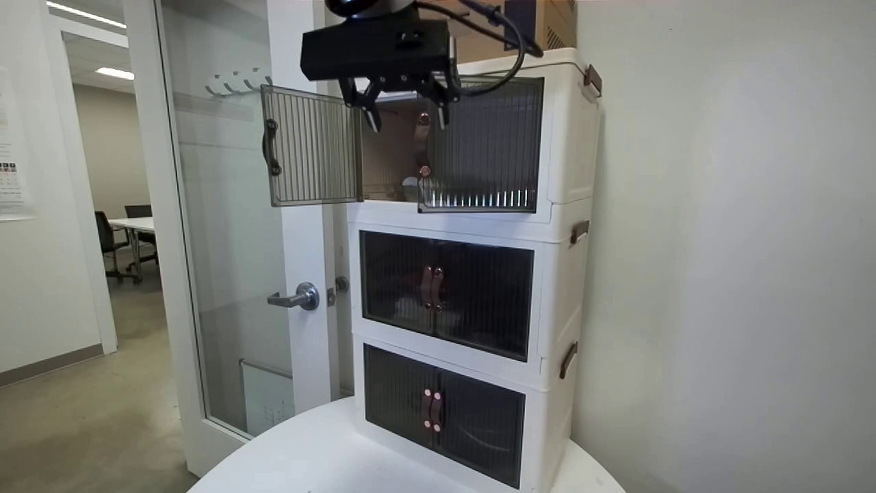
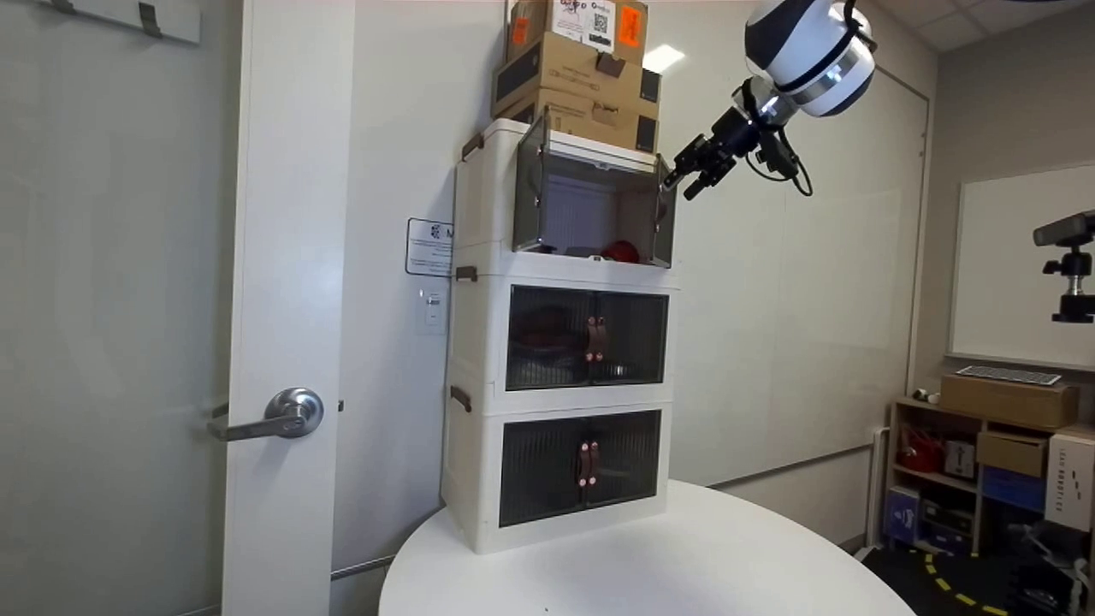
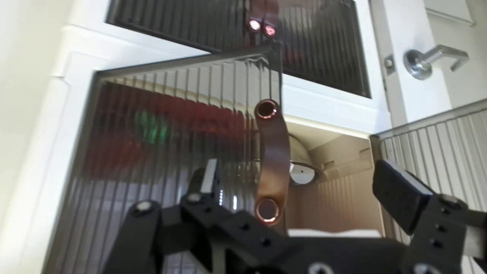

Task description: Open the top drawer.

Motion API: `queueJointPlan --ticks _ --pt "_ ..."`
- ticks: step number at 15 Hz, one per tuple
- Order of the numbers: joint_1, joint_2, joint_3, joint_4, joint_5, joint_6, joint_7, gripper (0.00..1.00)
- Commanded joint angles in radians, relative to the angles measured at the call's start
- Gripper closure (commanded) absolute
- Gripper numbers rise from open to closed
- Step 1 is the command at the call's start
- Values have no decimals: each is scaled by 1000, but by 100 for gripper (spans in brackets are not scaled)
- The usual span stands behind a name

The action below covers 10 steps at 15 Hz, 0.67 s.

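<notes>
"White desk [image 2: 684,556] under a cabinet [image 2: 479,342]; where's the top drawer [image 2: 582,210]?"
"Ahead of the pincer [image 1: 409,126], slightly below; the nearer door [image 1: 489,147] carries an upright strap [image 3: 274,160], likely next."
"Pincer?"
"Spread wide; holding nothing."

A passage into the top drawer [image 1: 389,159] runs between the outswung panel [image 1: 311,150] and the ajar panel [image 1: 489,144], which obstructs the rest, its strap handle [image 3: 273,156] edging the gap, a rounded object [image 3: 300,156] inside.
</notes>
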Motion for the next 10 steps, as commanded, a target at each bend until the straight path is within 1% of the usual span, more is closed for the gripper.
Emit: queueJointPlan --ticks 1,2,3,4,5,6,7,8,9,10 --pt "-11 -67 -21 -82 -280 85 184 0" --pt "-73 -81 22 -85 -364 90 243 0" --pt "-107 -85 37 -83 -451 91 307 0" --pt "-164 -95 67 -60 -535 34 372 0" --pt "-206 -95 95 -35 -621 -17 444 0" --pt "-197 -106 89 15 -707 -133 524 0" --pt "-123 -99 34 51 -754 -209 567 0" --pt "-113 -103 32 54 -771 -285 548 0" --pt "-95 -93 32 90 -789 -369 544 0" --pt "-71 -100 34 112 -782 -453 515 0"
